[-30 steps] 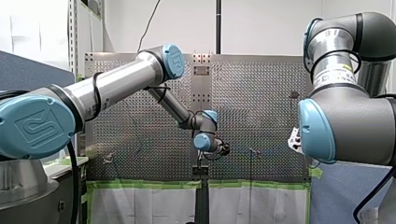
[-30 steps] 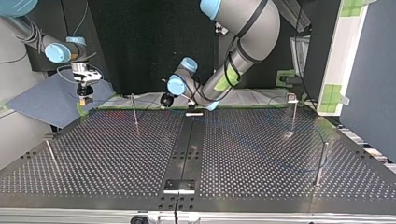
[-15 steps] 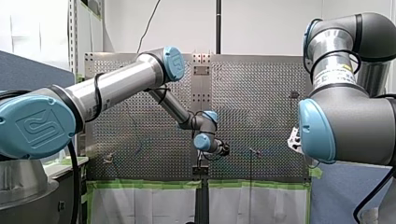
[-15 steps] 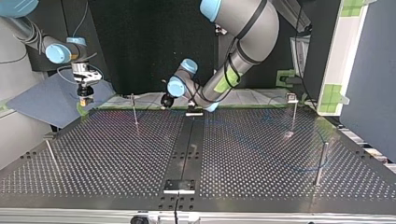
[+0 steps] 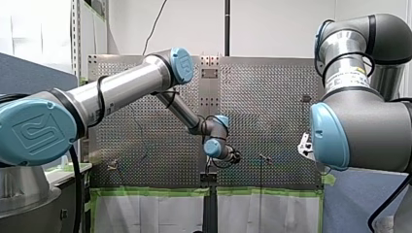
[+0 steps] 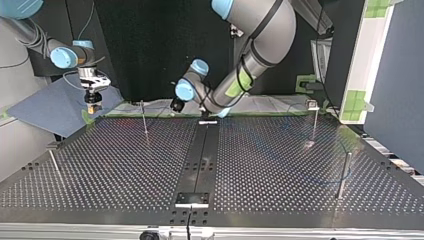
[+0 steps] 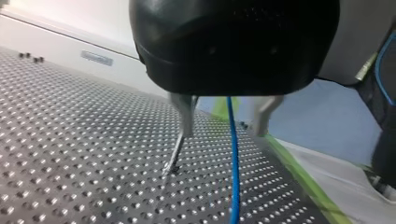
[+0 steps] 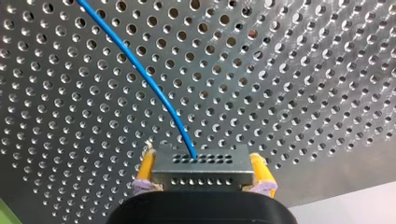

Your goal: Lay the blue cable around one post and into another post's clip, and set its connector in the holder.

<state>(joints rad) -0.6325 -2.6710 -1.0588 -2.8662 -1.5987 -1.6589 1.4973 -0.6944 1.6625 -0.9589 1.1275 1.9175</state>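
Routing step: the right hand (image 8: 203, 170), at top view 10 o'clock, clamps the connector (image 8: 201, 161) between yellow pads (image 8: 146, 169). The blue cable (image 7: 233, 163) runs loose between the spread fingers (image 7: 187, 116) of the left hand (image 7: 223, 133), near 12 o'clock. Likely next: carry the cable round the thin post (image 7: 176, 151), keeping slack.

the blue cable (image 7: 232, 140) disappears behind my left gripper's (image 7: 223, 132) black body — its fingers (image 7: 186, 114) blurred.
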